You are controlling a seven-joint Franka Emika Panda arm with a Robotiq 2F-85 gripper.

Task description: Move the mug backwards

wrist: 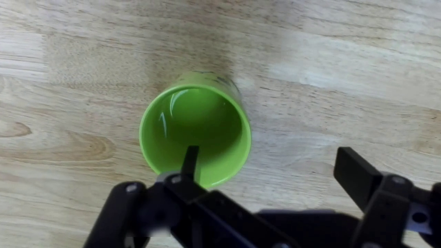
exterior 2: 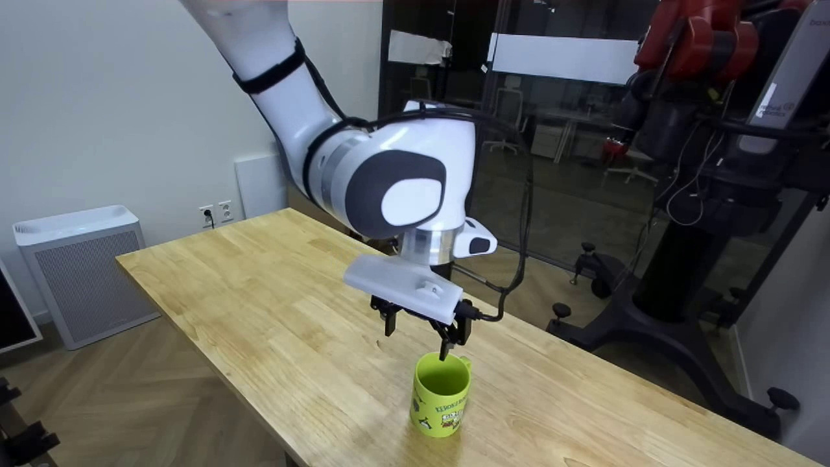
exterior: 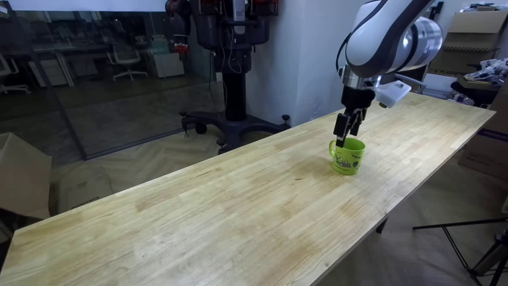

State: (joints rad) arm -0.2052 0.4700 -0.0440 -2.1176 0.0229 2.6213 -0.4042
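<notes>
Two dark fingers (wrist: 190, 162) fill the front of your wrist view; your gripper (wrist: 268, 156) stands wide, its fingertips well apart. Its lower part is cut off at the bottom edge. Lime-green mug (wrist: 196, 127) just below: upright on the counter (wrist: 327, 86), under the fingertip at picture left, which covers part of its mouth and rim. The fingertip at picture right hangs over the counter, to the side of the mug. You cannot tell whether the nearer tip touches the rim or dips inside; the two overlap in all three views.

Handle (exterior: 331, 148): hidden in your wrist view, visible in both exterior views, close to that same fingertip. Both exterior views also give you print on the mug's outer wall, its lettering too small to read surely; your wrist view looks deepest into the glossy inside.

Above, your white arm (exterior 2: 295, 123), upper end cut off in both exterior views. Past the counter, in an exterior view, a cardboard box (exterior: 24, 174) cut by the left edge. Beyond, in both, a black-and-red robot (exterior: 236, 95) on a castored base, top out of frame. Farthest, behind dark glass (exterior: 135, 95), office chairs (exterior: 126, 54), dim and hard to make out.
</notes>
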